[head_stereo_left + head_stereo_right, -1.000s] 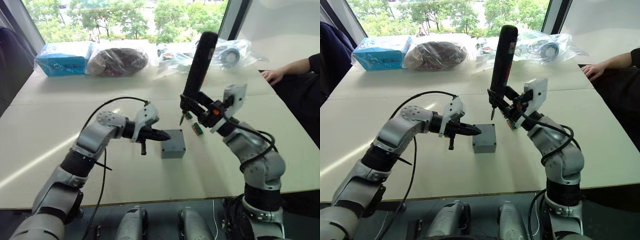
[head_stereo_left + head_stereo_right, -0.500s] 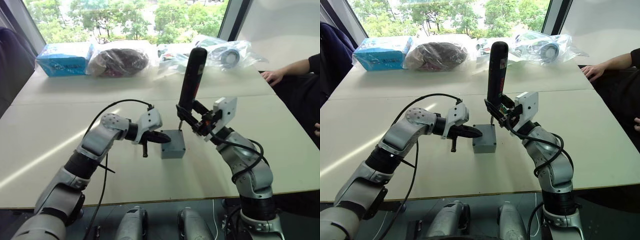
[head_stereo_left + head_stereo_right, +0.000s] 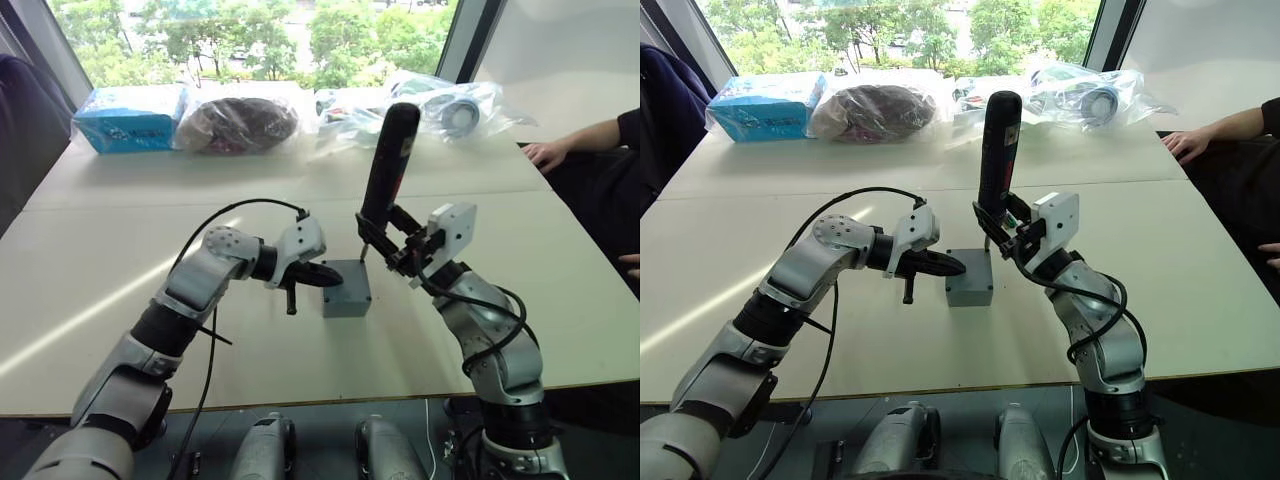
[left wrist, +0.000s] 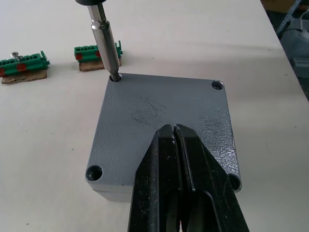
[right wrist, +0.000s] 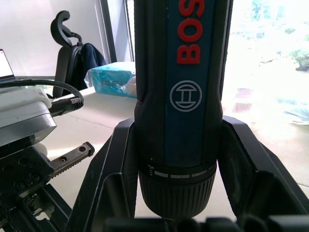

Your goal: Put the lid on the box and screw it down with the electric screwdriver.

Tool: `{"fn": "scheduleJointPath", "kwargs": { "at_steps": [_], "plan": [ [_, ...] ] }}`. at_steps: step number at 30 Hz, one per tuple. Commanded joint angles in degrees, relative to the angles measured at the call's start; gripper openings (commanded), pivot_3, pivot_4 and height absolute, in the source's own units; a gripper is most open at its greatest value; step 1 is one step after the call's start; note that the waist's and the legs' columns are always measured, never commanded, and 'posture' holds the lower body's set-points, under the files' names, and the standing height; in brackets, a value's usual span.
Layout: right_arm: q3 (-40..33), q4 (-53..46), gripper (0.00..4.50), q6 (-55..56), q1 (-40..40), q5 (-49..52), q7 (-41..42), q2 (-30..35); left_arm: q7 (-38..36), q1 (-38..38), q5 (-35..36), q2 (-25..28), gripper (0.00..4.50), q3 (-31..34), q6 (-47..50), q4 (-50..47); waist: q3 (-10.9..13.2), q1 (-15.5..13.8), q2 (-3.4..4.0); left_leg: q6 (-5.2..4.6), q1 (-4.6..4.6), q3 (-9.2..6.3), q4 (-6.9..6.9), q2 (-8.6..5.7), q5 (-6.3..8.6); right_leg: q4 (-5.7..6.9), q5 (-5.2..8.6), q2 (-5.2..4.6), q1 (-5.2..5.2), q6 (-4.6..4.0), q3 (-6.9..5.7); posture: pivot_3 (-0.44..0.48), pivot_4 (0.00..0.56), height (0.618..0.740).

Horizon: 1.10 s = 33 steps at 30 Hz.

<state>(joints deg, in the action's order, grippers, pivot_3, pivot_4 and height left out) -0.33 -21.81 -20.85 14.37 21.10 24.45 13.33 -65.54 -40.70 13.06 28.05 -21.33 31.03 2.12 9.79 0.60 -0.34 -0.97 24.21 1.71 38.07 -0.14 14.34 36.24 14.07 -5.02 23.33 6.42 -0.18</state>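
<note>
The grey lid [image 4: 159, 106] lies flat on the grey box [image 3: 346, 298] at the table's middle, with open screw holes at its corners. My left gripper [image 4: 174, 129] is shut, and its tips rest on the lid's top from the left side. My right gripper [image 3: 388, 238] is shut on the black electric screwdriver [image 3: 389, 155], which it holds nearly upright just behind the box. The screwdriver's metal bit [image 4: 107, 41] stands in one corner hole of the lid. In the right wrist view the screwdriver's body [image 5: 181, 96] sits between the black fingers [image 5: 111, 169].
Two small green parts [image 4: 24, 65] [image 4: 98, 52] lie on the table just beyond the box. A blue packet [image 3: 130, 115] and clear bags [image 3: 237, 122] [image 3: 455, 105] line the far edge. A person's hand [image 3: 548, 152] rests at the far right.
My right gripper has come down and toward the box with the screwdriver, bringing the bit to the lid's corner. My left gripper has shifted slightly onto the lid.
</note>
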Motion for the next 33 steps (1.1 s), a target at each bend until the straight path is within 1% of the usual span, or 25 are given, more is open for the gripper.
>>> {"fn": "scheduleJointPath", "kwargs": {
  "at_steps": [1, 4, 7, 8, 19, 25, 29, 33],
  "plan": [
    [1.79, 3.24, 1.75, -5.40, -2.49, -1.63, -2.52, 0.28, -0.16, 1.19, -1.06, 0.54, 0.00, -0.93, 0.70, 0.07, -0.09, -0.01, -0.10, 0.00, -0.08, 0.00, 0.00, 0.01, 0.00, 0.00, 0.01, 0.00, -0.08, -0.01, 0.00, 0.000, 0.150, 0.740],
    [2.48, 4.50, 1.75, -6.58, -2.59, -1.96, -3.61, 0.38, -0.05, 1.53, -1.14, 0.51, 0.00, -1.01, 0.80, -0.17, -0.29, -0.04, -0.31, 0.00, -0.31, -0.01, -0.02, 0.03, 0.01, -0.02, 0.11, -0.01, -0.30, -0.20, 0.00, 0.000, 0.150, 0.740],
    [2.39, 6.20, 1.75, -7.33, -2.51, -2.06, -4.69, 0.42, 0.08, 1.96, -1.01, 0.60, 0.00, -1.02, 1.27, -0.76, -0.46, -0.03, -0.43, 0.01, -0.77, -0.03, -0.14, 0.04, 0.04, -0.17, 0.15, -0.06, -0.76, -0.26, -0.02, 0.000, 0.150, 0.740],
    [2.21, 6.59, 1.75, -7.45, -2.51, -1.75, -4.94, 0.27, 0.13, 2.17, -0.97, 0.63, 0.00, -1.01, 1.43, -0.96, -0.54, -0.03, -0.45, 0.00, -0.83, -0.03, -0.16, 0.04, 0.05, -0.18, 0.24, -0.08, -0.81, -0.43, -0.02, 0.000, 0.150, 0.740],
    [1.32, 7.61, 1.75, -5.00, -3.86, -0.51, -5.05, -1.42, 0.48, 3.53, -1.48, 0.70, 0.00, -1.39, 1.18, -0.70, -1.15, -0.03, -0.51, 0.01, -0.84, -0.09, -0.26, 0.00, 0.06, -0.21, 0.31, -0.52, -0.82, -0.54, -0.11, 0.000, 0.150, 0.740],
    [0.86, 8.64, 1.75, -3.77, -5.23, -1.21, -5.07, -1.05, 0.30, 3.99, -1.38, 0.85, 0.00, -1.46, 1.12, -1.22, -1.49, -0.02, -0.52, 0.02, -0.87, -0.09, -0.48, -0.02, 0.07, -0.33, 0.32, -0.61, -0.80, -0.58, -0.11, 0.000, 0.150, 0.740],
    [1.15, 8.82, 1.75, -3.25, -5.66, -1.79, -5.29, -0.73, 0.24, 4.08, -1.49, 0.76, 0.00, -1.56, 0.79, -1.15, -1.74, 0.00, -0.50, 0.03, -0.96, -0.10, -0.86, -0.03, 0.06, -0.79, 0.32, -0.65, -0.79, -0.59, -0.12, 0.000, 0.150, 0.740],
    [1.53, 8.75, 1.75, -3.32, -6.09, -2.34, -5.60, -0.37, 0.30, 4.08, -1.53, 0.49, 0.00, -1.63, 0.52, -1.05, -1.83, 0.04, -0.49, 0.05, -0.96, -0.10, -0.98, -0.03, 0.07, -0.98, 0.31, -0.71, -0.75, -0.60, -0.11, 0.000, 0.150, 0.740]
  ]
}}
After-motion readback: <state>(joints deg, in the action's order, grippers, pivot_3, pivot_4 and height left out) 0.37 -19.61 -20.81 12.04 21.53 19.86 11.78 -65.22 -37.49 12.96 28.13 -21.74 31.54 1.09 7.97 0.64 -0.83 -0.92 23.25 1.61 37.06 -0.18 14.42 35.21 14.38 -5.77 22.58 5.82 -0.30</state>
